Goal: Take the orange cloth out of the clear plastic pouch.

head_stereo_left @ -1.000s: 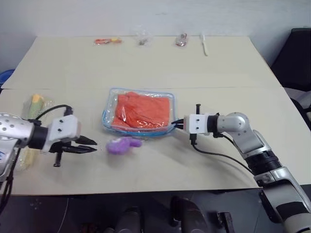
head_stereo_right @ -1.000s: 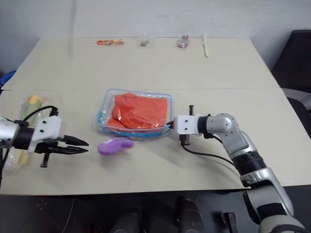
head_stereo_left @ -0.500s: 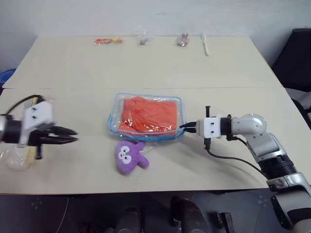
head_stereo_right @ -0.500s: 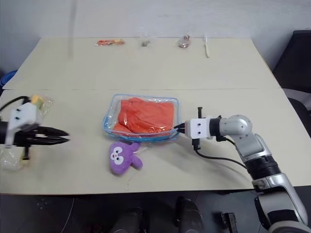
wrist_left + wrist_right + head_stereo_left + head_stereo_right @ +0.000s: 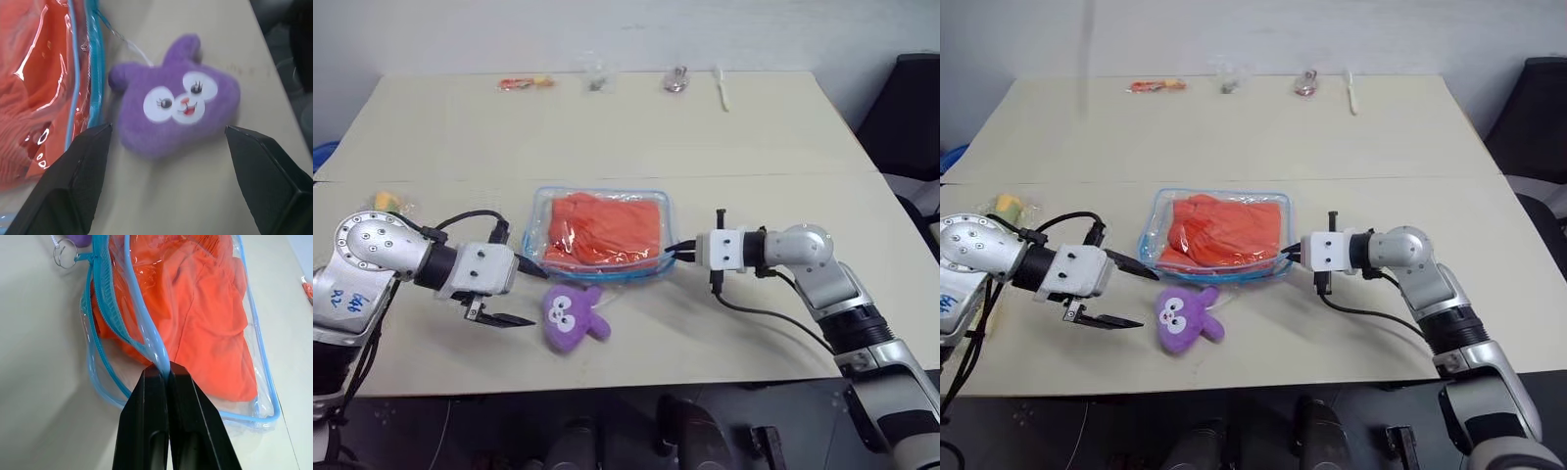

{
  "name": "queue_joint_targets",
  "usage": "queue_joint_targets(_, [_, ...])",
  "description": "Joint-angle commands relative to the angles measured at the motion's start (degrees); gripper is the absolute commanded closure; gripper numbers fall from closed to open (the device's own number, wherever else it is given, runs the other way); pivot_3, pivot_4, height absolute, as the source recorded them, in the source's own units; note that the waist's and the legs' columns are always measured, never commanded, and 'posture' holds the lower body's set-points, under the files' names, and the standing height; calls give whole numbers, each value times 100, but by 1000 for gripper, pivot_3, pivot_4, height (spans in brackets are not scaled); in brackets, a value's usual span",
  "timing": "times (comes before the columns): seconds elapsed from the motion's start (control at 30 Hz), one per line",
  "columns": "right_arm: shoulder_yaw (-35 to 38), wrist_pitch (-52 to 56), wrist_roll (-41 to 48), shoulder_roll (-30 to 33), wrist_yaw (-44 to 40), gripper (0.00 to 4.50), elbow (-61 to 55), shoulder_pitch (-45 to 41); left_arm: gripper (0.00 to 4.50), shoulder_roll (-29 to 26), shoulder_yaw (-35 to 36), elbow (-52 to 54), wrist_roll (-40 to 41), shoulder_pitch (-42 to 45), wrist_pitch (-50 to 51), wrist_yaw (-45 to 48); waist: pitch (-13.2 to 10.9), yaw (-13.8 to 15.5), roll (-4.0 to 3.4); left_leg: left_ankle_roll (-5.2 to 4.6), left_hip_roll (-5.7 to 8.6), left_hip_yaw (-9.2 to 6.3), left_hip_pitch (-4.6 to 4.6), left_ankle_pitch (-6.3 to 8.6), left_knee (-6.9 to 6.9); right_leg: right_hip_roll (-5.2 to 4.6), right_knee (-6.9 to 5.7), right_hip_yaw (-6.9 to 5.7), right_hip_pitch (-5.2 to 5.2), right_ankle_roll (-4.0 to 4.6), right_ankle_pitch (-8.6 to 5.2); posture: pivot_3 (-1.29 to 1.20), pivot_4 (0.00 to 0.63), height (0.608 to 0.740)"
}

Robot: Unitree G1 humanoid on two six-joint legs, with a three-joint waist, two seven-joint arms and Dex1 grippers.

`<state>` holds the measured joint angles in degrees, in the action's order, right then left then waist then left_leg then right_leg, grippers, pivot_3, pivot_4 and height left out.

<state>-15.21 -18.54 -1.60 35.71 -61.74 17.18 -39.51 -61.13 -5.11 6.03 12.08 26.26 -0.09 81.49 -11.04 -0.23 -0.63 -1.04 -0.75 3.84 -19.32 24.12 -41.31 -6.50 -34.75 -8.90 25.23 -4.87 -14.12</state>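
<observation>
The clear plastic pouch (image 5: pixel 540 202) with its light blue zipper edge lies flat in the middle of the table. The folded orange cloth (image 5: pixel 607 227) is inside it. My right gripper (image 5: pixel 677 251) is shut on the pouch's blue edge (image 5: pixel 155 345) at its right corner. My left gripper (image 5: pixel 524 297) is open at the pouch's front left corner. Its fingers (image 5: pixel 78 176) stand on either side of a purple plush toy (image 5: pixel 176 115) without touching it. The plush (image 5: pixel 570 314) lies face up on the table just in front of the pouch.
A small orange packet (image 5: pixel 527 83), small clear bags (image 5: pixel 599 78), a round trinket (image 5: pixel 677 78) and a white stick (image 5: pixel 722 88) lie along the far edge. A yellow item in a bag (image 5: pixel 386 203) lies at far left. A black chair (image 5: pixel 913 108) stands right of the table.
My left gripper has gone from shut to open and swung back right toward the plush. The plush now lies face up in front of the pouch. The right gripper still holds the pouch edge.
</observation>
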Motion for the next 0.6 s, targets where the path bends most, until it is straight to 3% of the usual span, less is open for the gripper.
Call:
queue_joint_targets(0.03, [125,20,31,-22,59,4500,-17,-135,610,262,-268,-275,-303,233,-955,150,0,14,0,0,1,0,-1,0,-1,-2,0,0,0,0,0,0,150,740])
queue_joint_targets(0.3, [81,69,-3,-120,64,4500,-8,-176,610,906,-706,-412,-536,483,-1451,49,0,-1,0,0,0,-1,-3,0,-5,-2,-5,-2,1,-1,0,0,150,740])
queue_joint_targets(0.43, [79,105,-31,-158,53,4500,-15,-208,610,910,-793,-511,-647,368,-1680,121,0,-3,0,0,-1,-1,-3,0,-5,-1,-6,-2,2,0,0,0,150,740])
queue_joint_targets(0.6, [88,142,-33,-186,42,4500,-8,-259,1747,834,-836,-712,-764,293,-2011,201,0,-2,0,-1,-2,-1,-2,0,-5,-2,-7,-2,2,0,0,0,150,740])
